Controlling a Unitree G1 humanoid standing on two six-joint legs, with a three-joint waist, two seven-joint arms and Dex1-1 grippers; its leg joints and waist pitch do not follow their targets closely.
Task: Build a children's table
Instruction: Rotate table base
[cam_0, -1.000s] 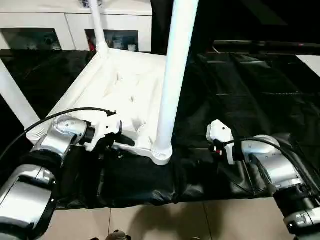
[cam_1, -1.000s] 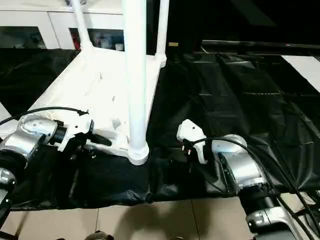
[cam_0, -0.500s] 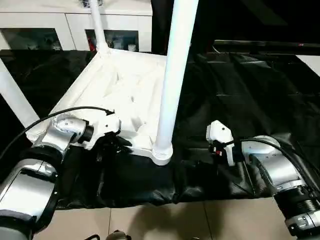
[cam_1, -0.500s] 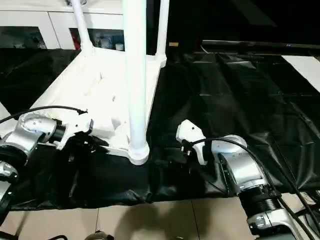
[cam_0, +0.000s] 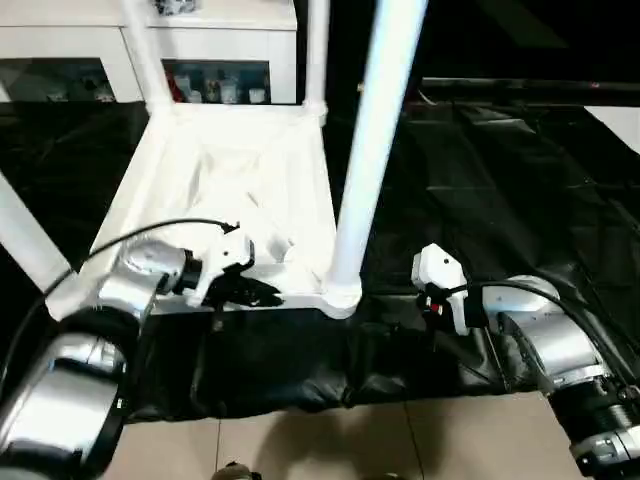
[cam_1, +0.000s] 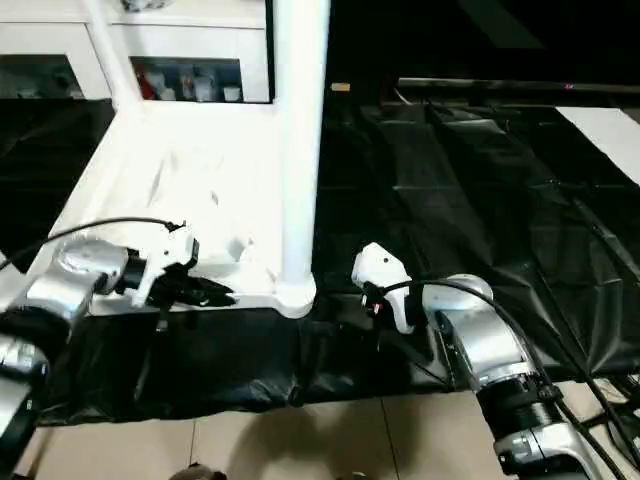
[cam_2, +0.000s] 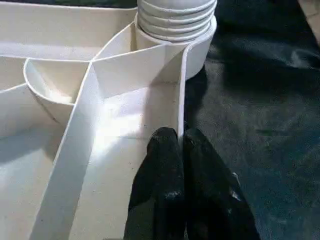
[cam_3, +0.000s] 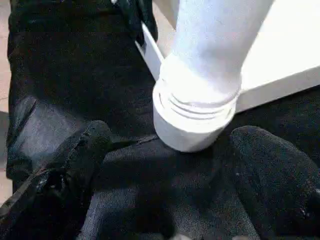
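The white tabletop (cam_0: 250, 170) lies upside down on a black sheet, ribs up. Its legs stand in the corner sockets: a thick near one (cam_0: 375, 140), two at the back (cam_0: 145, 50) (cam_0: 317, 50), and one at the left edge (cam_0: 25, 240). My left gripper (cam_2: 181, 145) is shut on the thin wall of the tabletop's near edge, just left of the near corner socket (cam_3: 192, 120). My right gripper (cam_3: 175, 137) is open low on the sheet, with its fingers (cam_3: 75, 165) spread wide to the right of that socket, not touching it.
The black sheet (cam_0: 500, 170) covers the work table to the right of the tabletop, wrinkled in places. A white glass-doored cabinet (cam_0: 215, 60) stands behind. Beige tiles (cam_0: 400, 440) show at the near edge. A flat white board (cam_1: 610, 125) lies at the far right.
The tabletop has turned on the sheet, with its near corner swinging right so the near edge lies square to me. My left gripper went along with the edge. The right gripper stayed put.
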